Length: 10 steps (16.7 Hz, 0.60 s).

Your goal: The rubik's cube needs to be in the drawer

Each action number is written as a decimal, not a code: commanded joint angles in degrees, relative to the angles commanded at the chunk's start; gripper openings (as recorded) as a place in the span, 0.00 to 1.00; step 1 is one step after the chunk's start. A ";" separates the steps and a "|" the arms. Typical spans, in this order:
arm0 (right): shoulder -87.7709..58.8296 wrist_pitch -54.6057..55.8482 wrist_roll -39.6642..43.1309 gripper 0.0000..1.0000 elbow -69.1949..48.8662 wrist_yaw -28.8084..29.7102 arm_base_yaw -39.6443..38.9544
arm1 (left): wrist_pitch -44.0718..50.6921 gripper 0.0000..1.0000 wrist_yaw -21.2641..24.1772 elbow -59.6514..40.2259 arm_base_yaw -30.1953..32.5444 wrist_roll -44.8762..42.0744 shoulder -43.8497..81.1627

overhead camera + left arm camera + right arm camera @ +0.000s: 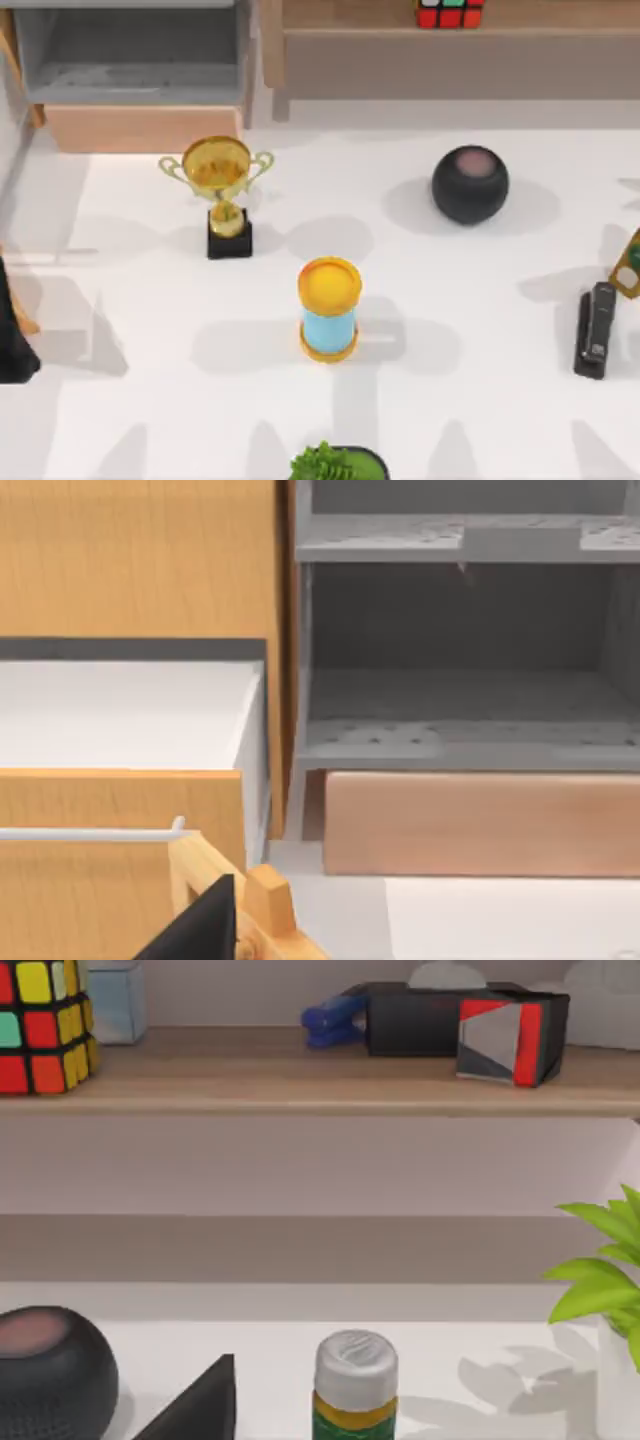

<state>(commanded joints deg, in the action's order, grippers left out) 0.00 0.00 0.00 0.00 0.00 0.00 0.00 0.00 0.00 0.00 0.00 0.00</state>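
None of the job looks done yet: the cube [449, 12] sits flat on the shelf [350, 40], far from any fingers, and the drawer [140, 128] waits open. I cannot tell if either arm's fingers are spread or pressed together. Being a cube, it has no long side.

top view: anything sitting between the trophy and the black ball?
Nothing. In the top view the stretch between the gold trophy and the black ball is bare white table. The yellow-and-blue canister stands nearer the camera, off that line.
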 joint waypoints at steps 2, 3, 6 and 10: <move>0.00 0.00 0.00 1.00 0.00 0.00 0.00 | 0.00 1.00 0.00 0.00 0.00 0.00 0.00; 0.00 0.00 0.00 1.00 0.00 0.00 0.00 | -0.21 1.00 -0.25 -0.42 0.33 -0.08 0.57; 0.00 0.00 0.00 1.00 0.00 0.00 0.00 | -2.17 1.00 -2.45 -4.91 3.19 -0.70 5.87; 0.00 0.00 0.00 1.00 0.00 0.00 0.00 | -7.92 1.00 -8.22 -18.62 10.23 -1.72 21.23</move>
<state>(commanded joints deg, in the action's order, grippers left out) 0.00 0.00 0.00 0.00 0.00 0.00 -7.92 -8.22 -18.62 10.23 -1.72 21.23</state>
